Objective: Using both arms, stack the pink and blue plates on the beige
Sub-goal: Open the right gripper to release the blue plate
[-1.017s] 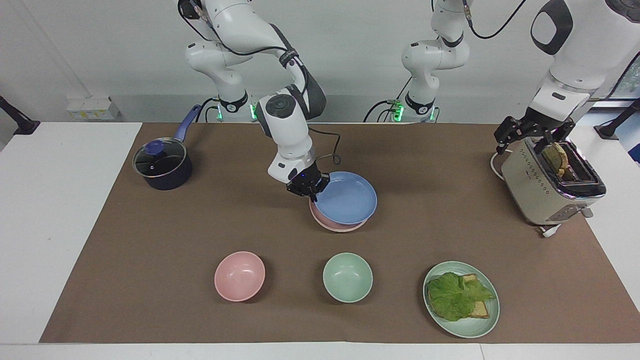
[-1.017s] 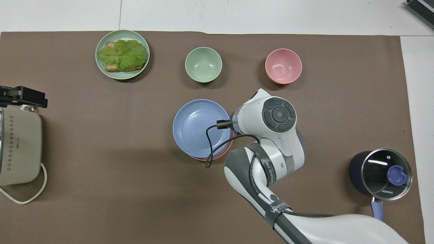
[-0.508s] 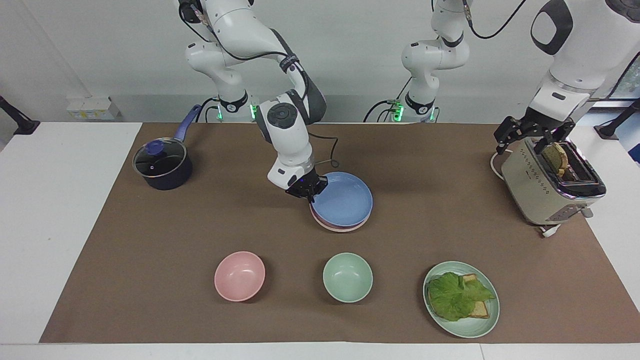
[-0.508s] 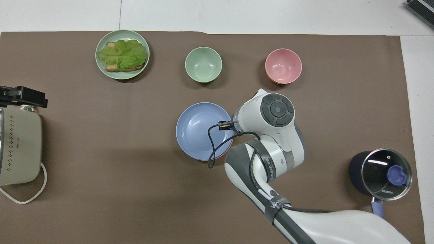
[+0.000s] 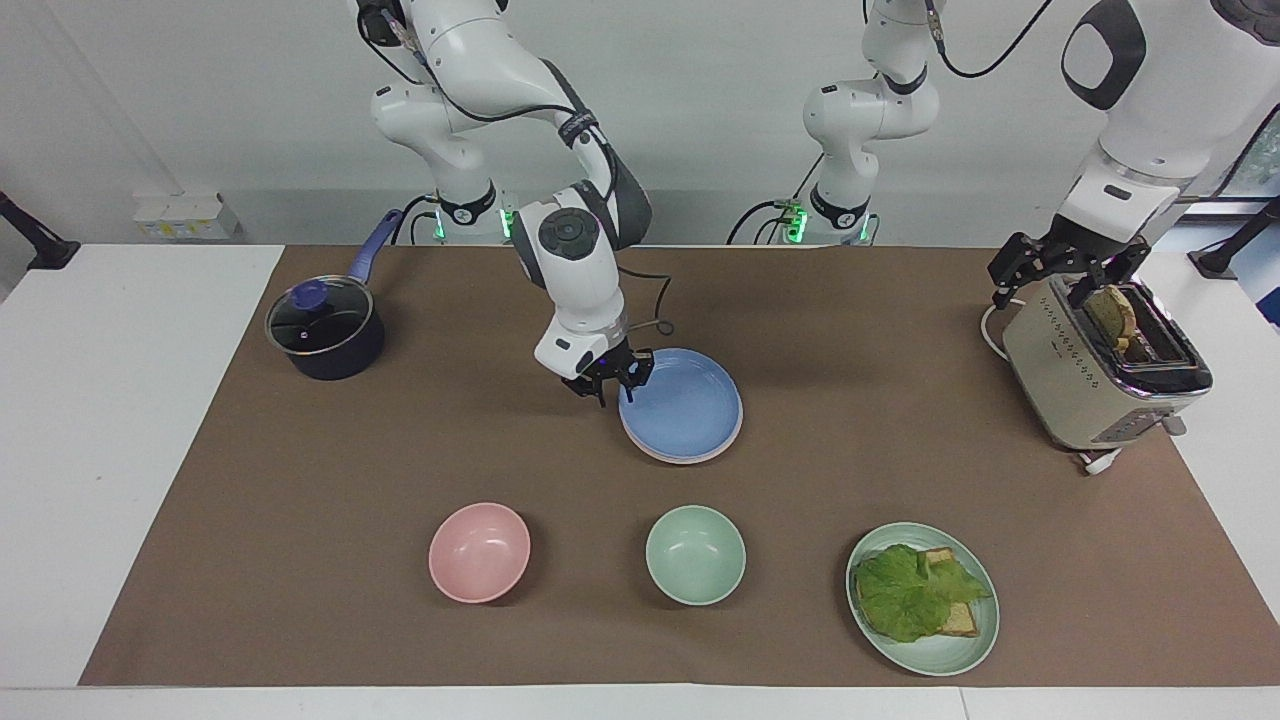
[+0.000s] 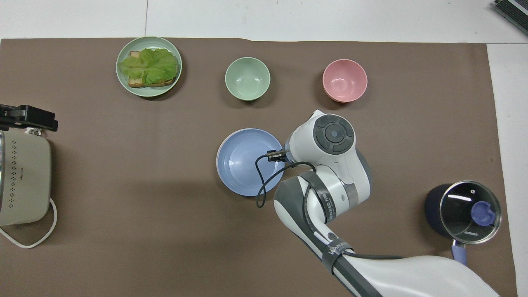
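Near the tabletop's centre, the light blue round matte plate (image 5: 683, 405) sits on the stacked plates. Right end effector (image 5: 606, 378) hovers beside its rim, fingers parted, empty. Left end effector (image 5: 1065, 268) waits open over the toaster (image 5: 1095, 375).

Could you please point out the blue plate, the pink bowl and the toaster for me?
blue plate (image 5: 685, 408), facing view, middle of its inside.
pink bowl (image 5: 479, 551), facing view, inside bottom.
toaster (image 5: 1070, 375), facing view, perforated side wall.
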